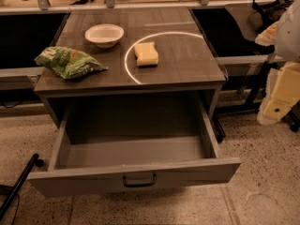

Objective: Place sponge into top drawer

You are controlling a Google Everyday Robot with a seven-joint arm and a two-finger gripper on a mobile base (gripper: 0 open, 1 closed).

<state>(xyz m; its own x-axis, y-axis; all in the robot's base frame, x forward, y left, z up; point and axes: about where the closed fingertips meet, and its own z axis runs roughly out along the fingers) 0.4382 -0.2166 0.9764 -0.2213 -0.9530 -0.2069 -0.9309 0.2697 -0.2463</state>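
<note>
The sponge (pixel 146 53), a small pale yellow block, lies on the grey cabinet top (pixel 187 64), right of centre. The top drawer (pixel 136 153) is pulled wide open below it, and its inside shows nothing in it. Its flat front panel carries a dark metal handle (pixel 139 180). My gripper (pixel 277 100) hangs at the right edge of the view, beside the cabinet and well right of the sponge, well above the height of the drawer opening. It holds nothing that I can see.
A white bowl (pixel 104 34) stands at the back left of the cabinet top. A green snack bag (pixel 68 62) lies at the left edge. A bright light arc (pixel 136 43) curves around the sponge. Black chair legs (pixel 255 90) stand to the right on speckled floor.
</note>
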